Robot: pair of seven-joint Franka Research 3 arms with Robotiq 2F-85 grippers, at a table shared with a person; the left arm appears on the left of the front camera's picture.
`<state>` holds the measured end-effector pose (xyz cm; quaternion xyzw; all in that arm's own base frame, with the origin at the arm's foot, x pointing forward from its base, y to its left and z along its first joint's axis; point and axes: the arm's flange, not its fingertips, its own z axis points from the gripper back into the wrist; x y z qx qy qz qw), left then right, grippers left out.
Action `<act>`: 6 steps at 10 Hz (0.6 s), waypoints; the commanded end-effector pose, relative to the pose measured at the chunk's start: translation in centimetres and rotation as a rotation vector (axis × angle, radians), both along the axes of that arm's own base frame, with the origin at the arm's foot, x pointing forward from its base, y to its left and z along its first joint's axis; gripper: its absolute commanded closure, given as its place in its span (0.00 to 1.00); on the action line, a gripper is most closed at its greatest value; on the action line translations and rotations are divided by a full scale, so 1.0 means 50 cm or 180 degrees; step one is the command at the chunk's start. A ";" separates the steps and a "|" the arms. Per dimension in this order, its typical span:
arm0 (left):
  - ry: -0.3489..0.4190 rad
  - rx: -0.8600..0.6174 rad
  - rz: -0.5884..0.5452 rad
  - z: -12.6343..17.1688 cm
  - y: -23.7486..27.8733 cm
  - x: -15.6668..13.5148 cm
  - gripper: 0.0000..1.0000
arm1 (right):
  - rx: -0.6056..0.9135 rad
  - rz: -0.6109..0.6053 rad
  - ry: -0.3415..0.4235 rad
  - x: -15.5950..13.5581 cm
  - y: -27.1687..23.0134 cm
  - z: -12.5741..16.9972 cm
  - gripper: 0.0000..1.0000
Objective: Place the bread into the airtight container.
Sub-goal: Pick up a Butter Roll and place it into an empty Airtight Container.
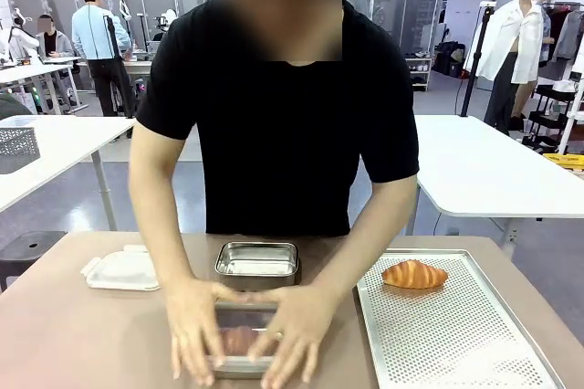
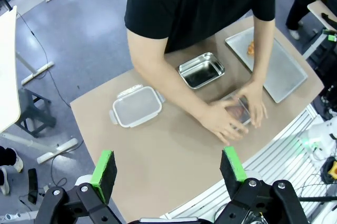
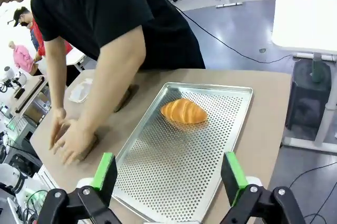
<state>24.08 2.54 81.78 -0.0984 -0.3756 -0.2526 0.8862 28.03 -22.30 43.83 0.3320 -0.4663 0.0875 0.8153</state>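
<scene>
**Front view.** Across the tan table [image 1: 82, 343] we see a person in a black T-shirt leaning in. The right hand [image 1: 194, 334] and the left hand [image 1: 294, 339] press flat on a clear-lidded container [image 1: 239, 368] at 6 o'clock in the frame. Through the lid we make out a brown piece of bread [image 1: 239, 341], largely hidden by the fingers. An open, empty steel box [image 1: 257, 261] stands just beyond the container at 12 o'clock. A white plastic lid [image 1: 123, 270] lies at 10 o'clock. A perforated metal tray [image 1: 456, 343] sits at 3 o'clock. At its far end rests a croissant [image 1: 414, 274], golden-brown and glossy, with ridged layers and tapered tips.

**Left wrist view.** From high over the near table edge, we find the left gripper [image 2: 168, 167] with its green-padded fingers spread wide and nothing between them. The covered container under the two hands lies toward the right, well apart from the gripper. The steel box is at 12 o'clock and the plastic lid to its left.

**Right wrist view.** The right gripper [image 3: 167, 174] hangs over the tray's near edge, its fingers likewise spread and empty. The croissant lies alone on the perforated sheet at 12 o'clock, well apart from the pads. The person's hands bear down on the container at 9 o'clock.
</scene>
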 end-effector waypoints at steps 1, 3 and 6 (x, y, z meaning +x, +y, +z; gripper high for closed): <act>-0.0004 -0.0004 -0.0019 0.002 -0.001 0.000 0.00 | 0.0000 0.0000 -0.0062 0.000 0.002 -0.002 0.00; -0.0004 -0.0004 -0.0019 0.002 -0.001 0.000 0.00 | 0.0000 0.0000 -0.0062 0.000 0.002 -0.002 0.00; -0.0004 -0.0004 -0.0019 0.002 -0.001 0.000 0.00 | 0.0000 0.0000 -0.0062 0.000 0.002 -0.002 0.00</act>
